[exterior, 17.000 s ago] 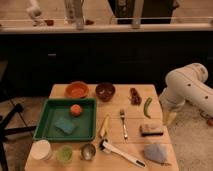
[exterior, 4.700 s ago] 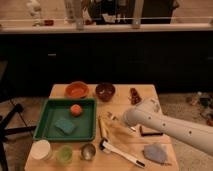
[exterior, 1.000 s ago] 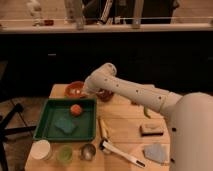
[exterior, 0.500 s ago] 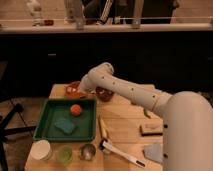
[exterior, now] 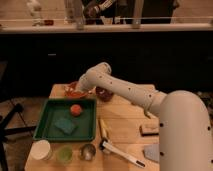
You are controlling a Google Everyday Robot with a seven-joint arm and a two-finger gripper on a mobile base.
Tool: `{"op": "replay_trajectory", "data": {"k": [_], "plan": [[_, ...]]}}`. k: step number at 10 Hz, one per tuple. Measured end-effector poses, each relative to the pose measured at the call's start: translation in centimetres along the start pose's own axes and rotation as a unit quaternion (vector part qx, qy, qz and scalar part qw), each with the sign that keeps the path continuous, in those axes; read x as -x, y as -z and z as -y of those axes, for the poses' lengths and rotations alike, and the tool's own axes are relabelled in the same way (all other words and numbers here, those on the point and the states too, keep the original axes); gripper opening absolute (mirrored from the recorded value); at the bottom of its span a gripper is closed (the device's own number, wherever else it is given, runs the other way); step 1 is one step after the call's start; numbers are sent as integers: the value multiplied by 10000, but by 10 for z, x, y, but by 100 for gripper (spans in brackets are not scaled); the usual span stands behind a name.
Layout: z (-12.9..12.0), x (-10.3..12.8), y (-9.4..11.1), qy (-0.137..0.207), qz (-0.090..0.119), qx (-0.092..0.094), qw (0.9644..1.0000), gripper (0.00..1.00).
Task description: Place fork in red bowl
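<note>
The scene was dim and warm-toned, the background nearly black. Soft blur covered everything. The gripper (exterior: pixel 76 91), over the red bowl (exterior: pixel 71 90), sat in shadow.

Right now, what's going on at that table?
The arm reaches across the table, with its end effector over the red bowl at the far left, just behind the green tray. The end effector is shut; whether it holds the fork can't be made out. The fork isn't visible on the table. The dark bowl sits beside the red one, partly behind the arm.
</note>
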Motion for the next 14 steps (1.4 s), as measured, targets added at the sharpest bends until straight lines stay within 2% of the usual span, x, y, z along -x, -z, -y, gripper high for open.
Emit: {"op": "replay_trajectory", "data": {"k": [5,6,9,12,14], "plan": [[-1,0,0,-6,7,-8,10000,0],[-1,1,-2,-68,90,-86,9999,0],[4,-2,-4,-273,336,-490,9979,0],[12,-1,-8,-362,471,-662,9960,0],[19,7,-16,-342,533,-664,9958,0]]}}
